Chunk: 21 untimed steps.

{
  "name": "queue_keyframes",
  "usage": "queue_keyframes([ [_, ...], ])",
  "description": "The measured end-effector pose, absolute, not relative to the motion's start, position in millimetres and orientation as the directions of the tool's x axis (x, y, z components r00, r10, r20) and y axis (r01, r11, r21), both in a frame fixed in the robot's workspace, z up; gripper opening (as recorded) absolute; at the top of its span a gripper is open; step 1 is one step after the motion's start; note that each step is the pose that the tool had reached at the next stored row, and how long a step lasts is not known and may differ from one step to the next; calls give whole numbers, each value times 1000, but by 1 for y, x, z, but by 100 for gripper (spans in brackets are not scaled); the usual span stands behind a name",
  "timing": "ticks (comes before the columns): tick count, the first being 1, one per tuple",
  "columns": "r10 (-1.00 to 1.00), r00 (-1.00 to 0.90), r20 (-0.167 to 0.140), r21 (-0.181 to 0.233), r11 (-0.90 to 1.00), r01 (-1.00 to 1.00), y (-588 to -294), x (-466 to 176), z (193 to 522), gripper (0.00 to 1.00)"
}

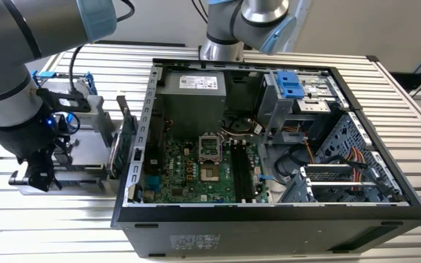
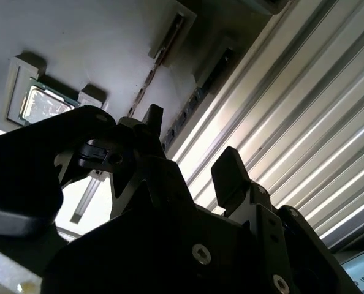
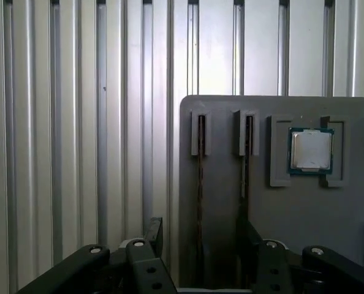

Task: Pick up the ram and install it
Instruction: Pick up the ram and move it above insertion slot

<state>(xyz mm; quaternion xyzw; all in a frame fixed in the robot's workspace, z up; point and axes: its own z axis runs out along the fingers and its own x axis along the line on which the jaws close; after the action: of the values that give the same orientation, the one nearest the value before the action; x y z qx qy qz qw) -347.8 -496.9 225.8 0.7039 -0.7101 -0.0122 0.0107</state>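
A processor [image 3: 310, 150] lies in a grey tray [image 3: 292, 223]

There is one robot arm [image 1: 6, 82], one open computer case [image 1: 269, 230], one gray tray [image 3: 280, 214], one square chip [image 3: 310, 150], two thin ram sticks [image 3: 200, 171], two black fingers [image 2: 231, 174] and one counter [image 1: 408, 109].

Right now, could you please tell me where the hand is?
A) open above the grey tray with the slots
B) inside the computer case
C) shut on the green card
A: the hand hangs open over the grey tray, straddling a ram standing in its slot.
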Motion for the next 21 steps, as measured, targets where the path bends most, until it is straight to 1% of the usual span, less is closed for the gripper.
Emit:
queue_keyframes([
  [15, -1000, -9, 0, 32, 9, -999, -497, -348, 200, 100],
  [21, -1000, -9, 0, 33, 9, -999, -495, -349, 196, 100],
])
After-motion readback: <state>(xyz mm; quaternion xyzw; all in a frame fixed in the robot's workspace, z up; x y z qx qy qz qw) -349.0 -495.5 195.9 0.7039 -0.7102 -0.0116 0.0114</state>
